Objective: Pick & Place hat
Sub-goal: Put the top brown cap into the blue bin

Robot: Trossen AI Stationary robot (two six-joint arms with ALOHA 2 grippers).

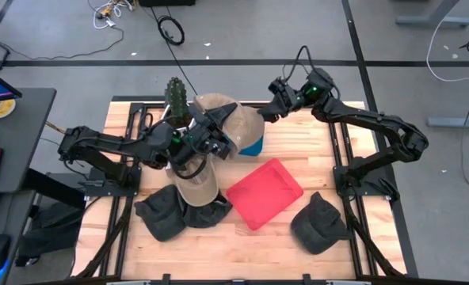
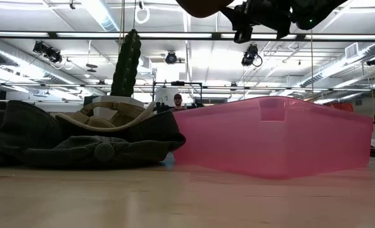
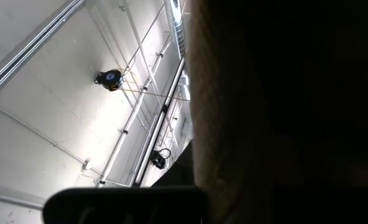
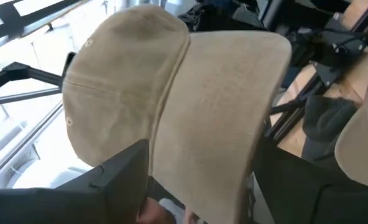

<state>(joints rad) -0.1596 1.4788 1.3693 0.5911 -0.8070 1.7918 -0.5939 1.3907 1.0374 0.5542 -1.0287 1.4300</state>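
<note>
Left pincer is raised above the bench near its far middle, pressed against a tan cap that is lifted off the surface; one of its fingers shows over the top of the cap, but I cannot tell whether they grip it. In the left wrist view the cap's tan fabric fills most of the frame against the ceiling. The right pincer reaches in from the far right side and meets the same cap at its edge; in the right wrist view its two dark fingers sit apart on either side of the cap's brim, seeming to straddle it. A second tan cap lies on the bench below the left arm, resting on a heap of dark caps. A red tray sits just beside that heap at the bench's middle, and another dark cap lies near the front right. A cactus stands at the far edge, and something blue shows under the raised cap.
</note>
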